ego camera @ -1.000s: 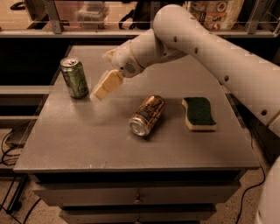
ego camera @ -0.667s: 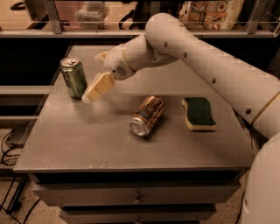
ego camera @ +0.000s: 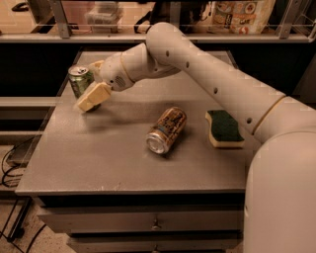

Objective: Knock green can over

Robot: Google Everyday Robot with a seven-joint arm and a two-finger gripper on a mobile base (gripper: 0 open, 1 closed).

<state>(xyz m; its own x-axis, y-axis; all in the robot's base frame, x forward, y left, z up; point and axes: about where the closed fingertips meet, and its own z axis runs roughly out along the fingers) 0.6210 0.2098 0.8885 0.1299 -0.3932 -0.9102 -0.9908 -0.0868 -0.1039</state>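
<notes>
The green can stands upright at the far left of the grey table, silver top up. My gripper reaches from the right on the long white arm and sits right against the can's lower right side, covering part of it. A cream finger points down and left in front of the can. The orange-gold and brown patterned can lies on its side in the table's middle.
A green and yellow sponge lies at the right of the table. A shelf with packages runs behind the table. Drawers sit below the front edge, and cables lie on the floor at the left.
My gripper has moved left across the table, from a gap beside the green can to right up against it. The can still stands upright.
</notes>
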